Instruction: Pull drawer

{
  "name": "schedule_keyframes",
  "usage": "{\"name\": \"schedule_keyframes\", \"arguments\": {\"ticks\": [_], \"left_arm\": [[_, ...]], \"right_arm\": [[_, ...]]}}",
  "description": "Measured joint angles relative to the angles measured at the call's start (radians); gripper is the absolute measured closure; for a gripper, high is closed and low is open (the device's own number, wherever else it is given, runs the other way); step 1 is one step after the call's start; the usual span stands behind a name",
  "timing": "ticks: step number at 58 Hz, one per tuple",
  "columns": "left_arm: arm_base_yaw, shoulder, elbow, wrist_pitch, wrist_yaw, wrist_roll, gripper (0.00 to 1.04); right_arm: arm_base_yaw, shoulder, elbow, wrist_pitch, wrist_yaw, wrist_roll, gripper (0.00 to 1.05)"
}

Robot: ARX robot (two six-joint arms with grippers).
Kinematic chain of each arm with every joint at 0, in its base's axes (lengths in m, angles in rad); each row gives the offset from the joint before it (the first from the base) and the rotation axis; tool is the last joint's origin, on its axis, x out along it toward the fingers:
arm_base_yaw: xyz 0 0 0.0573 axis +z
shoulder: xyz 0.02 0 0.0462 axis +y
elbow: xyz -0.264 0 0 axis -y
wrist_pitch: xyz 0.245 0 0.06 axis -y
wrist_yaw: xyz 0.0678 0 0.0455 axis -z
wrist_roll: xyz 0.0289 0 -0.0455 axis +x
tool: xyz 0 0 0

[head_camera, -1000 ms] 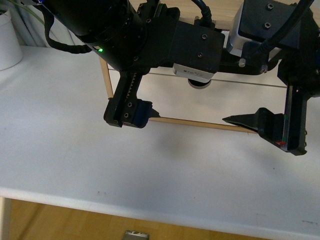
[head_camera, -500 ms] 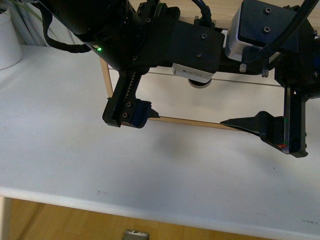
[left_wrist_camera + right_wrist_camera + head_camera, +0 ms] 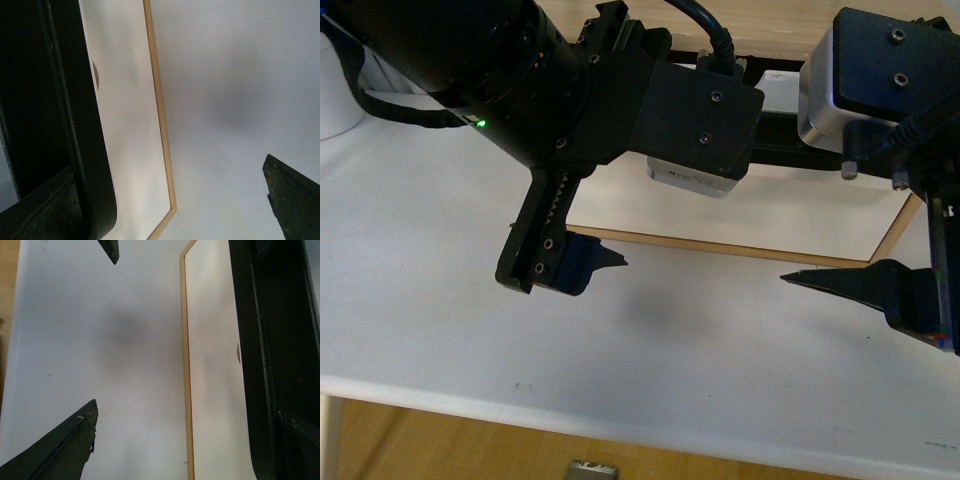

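The drawer [image 3: 770,210] lies on the white table as a white panel with a thin light-wood edge, partly hidden under both arms. Its long black bar handle [image 3: 75,125] runs beside a small half-round notch [image 3: 95,80]; the handle [image 3: 255,355] also shows in the right wrist view. My left gripper [image 3: 167,170] is open, with its near finger [image 3: 585,262] over bare table just in front of the wood edge. My right gripper [image 3: 187,410] is open too, its near finger [image 3: 860,288] likewise in front of that edge. Nothing is held.
The white table [image 3: 620,340] ends at a front edge close to me, with wooden floor below. A white container [image 3: 335,100] stands at the far left. The drawer's right corner [image 3: 875,258] shows beside the right arm.
Both grippers have moved toward the table's front, off the drawer's wood edge, and the arms look larger. The drawer's near edge has not visibly shifted. Its right corner now shows.
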Motion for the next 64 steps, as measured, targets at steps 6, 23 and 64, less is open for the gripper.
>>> {"name": "schedule_keyframes", "arguments": {"ticks": [6, 23, 64], "left_arm": [[-0.008, -0.03, -0.039, 0.008, 0.005, -0.006, 0.06], [-0.051, -0.132, -0.154, -0.013, -0.018, -0.015, 0.06], [-0.05, -0.325, -0.179, 0.039, -0.04, -0.167, 0.06]], "right_arm": [[0.003, -0.036, -0.023, -0.03, 0.0, -0.015, 0.09], [0.026, -0.16, -0.102, -0.124, 0.009, -0.029, 0.09], [-0.026, -0.367, -0.112, -0.216, -0.034, 0.092, 0.09]]}}
